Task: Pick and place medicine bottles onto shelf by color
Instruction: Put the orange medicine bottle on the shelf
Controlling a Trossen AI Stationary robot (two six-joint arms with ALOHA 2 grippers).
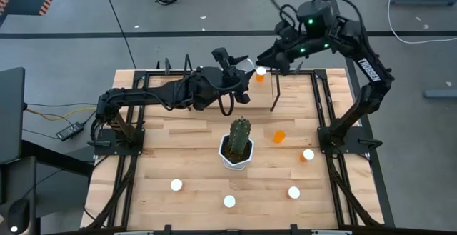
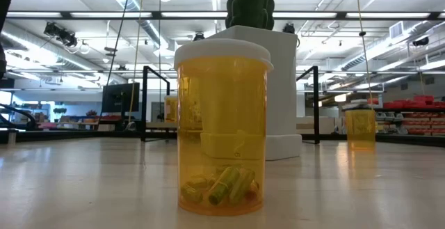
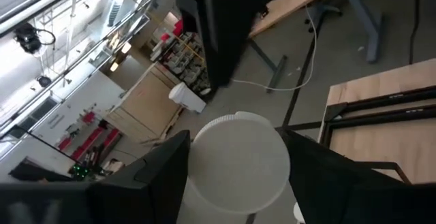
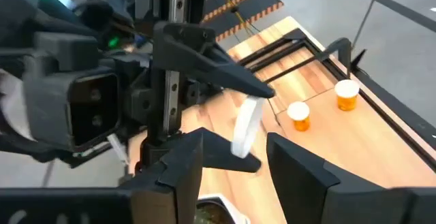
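Observation:
My left gripper (image 1: 243,62) is raised over the far middle of the table, shut on a round white cap (image 3: 238,163); no orange body shows with it. My right gripper (image 4: 235,173) stands open just short of that cap (image 4: 246,125), touching nothing. One medicine bottle (image 1: 260,74) stands on its base at the shelf (image 1: 296,92), near its black end rods. Other bottles stand upright on the tabletop (image 1: 308,154), (image 1: 293,191), (image 1: 229,201), (image 1: 176,185). An orange one (image 1: 278,136) stands by the cactus. The nearest fills the low view (image 2: 222,128). My left gripper pinches the white cap by its rim (image 3: 194,166), one finger on either side. The cap's flat face is turned toward the wrist. The fingers reach out about level from the table's left. The cap is held on edge, lifted clear of table and shelf.
A green cactus in a white pot (image 1: 238,146) stands mid-table, below and in front of both grippers. Black frame rails (image 1: 328,121) run along the table's sides. Two upright bottles (image 4: 298,115), (image 4: 347,94) show beyond the grippers in the right wrist view.

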